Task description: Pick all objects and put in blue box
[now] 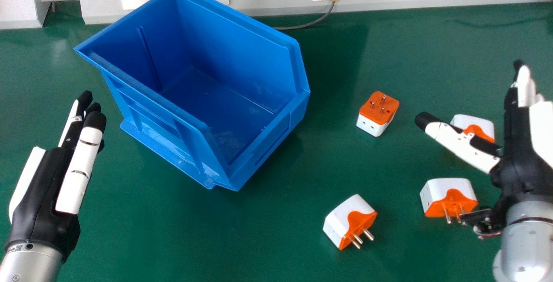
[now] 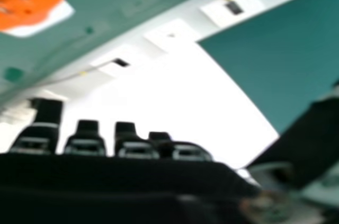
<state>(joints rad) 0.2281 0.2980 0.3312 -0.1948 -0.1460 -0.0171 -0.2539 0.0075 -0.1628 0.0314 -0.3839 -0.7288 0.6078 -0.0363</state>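
Adapters (image 1: 376, 120), four, orange and white, on green table (image 1: 207, 239), to the right of the blue box (image 1: 242, 44). One sits pins up; two (image 1: 343, 219) (image 1: 447, 187) lie nearer the robot, pins toward its side; fourth (image 1: 468, 121) partly behind the thumb of the right hand (image 1: 516, 161). Right hand wide, fingers straight, thumb spread. Left hand (image 1: 43, 208) beside box, fingers straight, close together.

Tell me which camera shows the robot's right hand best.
The head view: it shows the right hand from wrist to fingertips, thumb held out to the side. The right hand view has fingertips along the bottom edge and part of the thumb at the right.
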